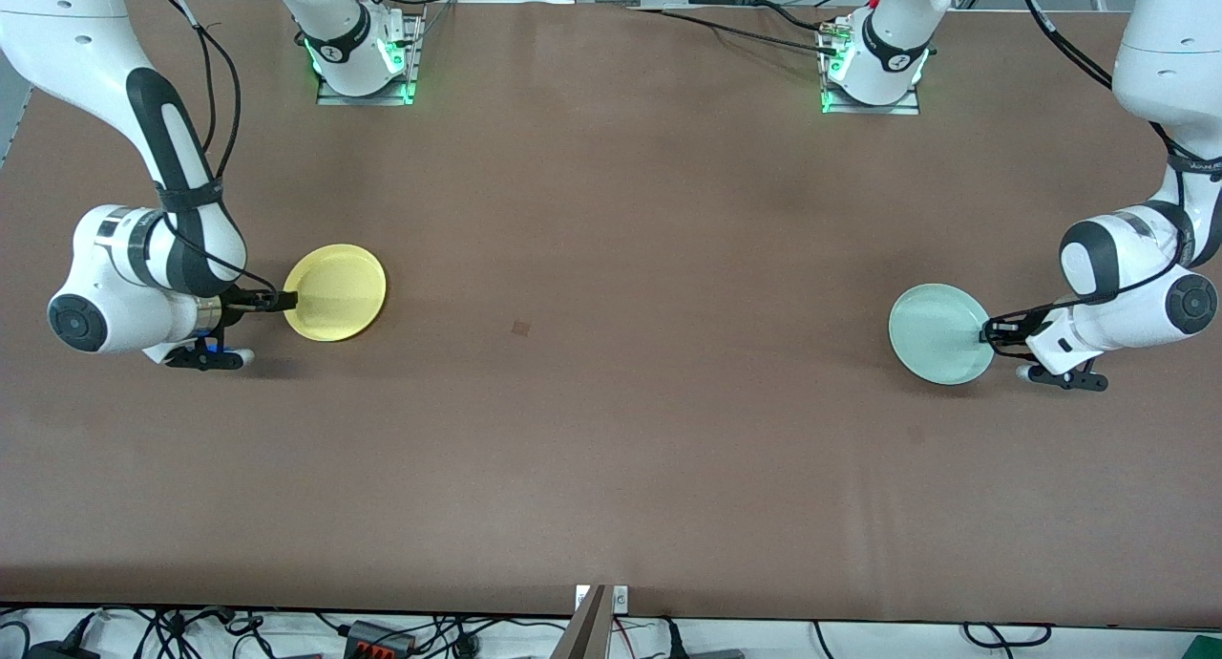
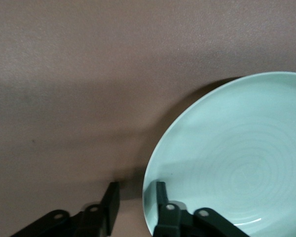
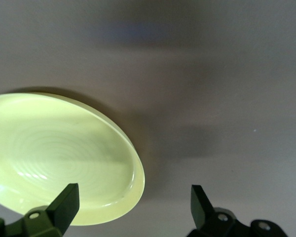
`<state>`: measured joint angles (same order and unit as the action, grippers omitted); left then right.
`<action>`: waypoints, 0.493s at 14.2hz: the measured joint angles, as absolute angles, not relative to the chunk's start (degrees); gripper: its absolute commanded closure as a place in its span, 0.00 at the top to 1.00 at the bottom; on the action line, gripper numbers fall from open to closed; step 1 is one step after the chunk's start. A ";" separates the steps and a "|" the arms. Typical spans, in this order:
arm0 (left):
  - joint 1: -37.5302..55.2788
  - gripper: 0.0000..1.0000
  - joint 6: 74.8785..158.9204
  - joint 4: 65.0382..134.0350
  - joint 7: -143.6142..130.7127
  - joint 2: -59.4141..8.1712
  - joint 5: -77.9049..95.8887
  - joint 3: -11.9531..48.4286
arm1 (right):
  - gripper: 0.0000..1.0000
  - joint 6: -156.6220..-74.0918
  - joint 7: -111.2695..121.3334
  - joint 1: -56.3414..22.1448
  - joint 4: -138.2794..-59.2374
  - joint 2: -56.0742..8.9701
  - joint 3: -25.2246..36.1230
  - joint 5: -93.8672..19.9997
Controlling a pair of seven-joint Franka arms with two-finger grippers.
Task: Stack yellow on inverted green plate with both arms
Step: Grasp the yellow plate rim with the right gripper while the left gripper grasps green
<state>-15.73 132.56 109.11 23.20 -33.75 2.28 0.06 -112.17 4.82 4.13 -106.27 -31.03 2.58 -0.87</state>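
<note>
- Bench [image 1: 611,430]: brown, bare across the middle between the two plates; lots of open room there for bringing them together. The plates sit well apart, one at each arm's end.
- Right arm [image 1: 143,258]: reaches low to the yellow [image 1: 335,292] plate, which lies rim-up flat on the bench toward the right arm's end. Right gripper [image 3: 133,205] has its fingers wide open astride the rim, one finger [image 3: 64,202] over the plate's inside, the other outside over bare bench. No grip yet.
- Left arm [image 1: 1136,296]: reaches low to the green plate [image 1: 939,333], rim-up on the bench toward the left arm's end, not yet inverted. Left gripper [image 2: 135,202] fingers straddle the rim, one inside, one outside, with a visible gap between them; partly closed, no firm pinch seen. In the left wrist view one edge of the plate looks lifted or shadowed; can't tell which.
- Risks, as judged:
  - Thin-rim pinch on a shallow plate: an off-centre hold could let it pivot or slip during the flip.
  - If the left fingers close with the outer one riding on the bench, the plate may skid away instead of being clamped.
  - Right fingers are open wide; uneven closing could shove yellow sideways first.
  - Green must go rim-down before yellow lands, or the stack is wrong.
- Edges: both plates are well inside the bench edges; a drop-off looks unlikely.
</note>
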 measured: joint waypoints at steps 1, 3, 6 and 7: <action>-15.73 0.04 132.56 109.11 23.20 -33.83 2.28 0.10 | 0.89 -112.34 4.84 4.13 -106.77 -31.07 2.58 -0.87; -15.72 0.01 132.52 109.03 23.21 -33.75 2.38 0.30 | 0.80 -112.37 4.89 4.17 -107.32 -31.43 2.57 -0.89; -15.73 0.01 131.91 108.71 23.35 -32.69 2.44 0.48 | 0.72 -112.43 5.03 4.44 -107.42 -32.87 2.57 -0.90; -15.72 0.01 132.03 108.32 23.37 -32.38 2.44 0.56 | 0.69 -112.47 5.04 4.50 -107.43 -33.41 2.57 -0.92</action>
<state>-15.72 132.03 108.32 23.37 -32.38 2.44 0.56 -112.47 5.04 4.50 -107.43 -33.41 2.57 -0.92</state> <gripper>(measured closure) 0.969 0.233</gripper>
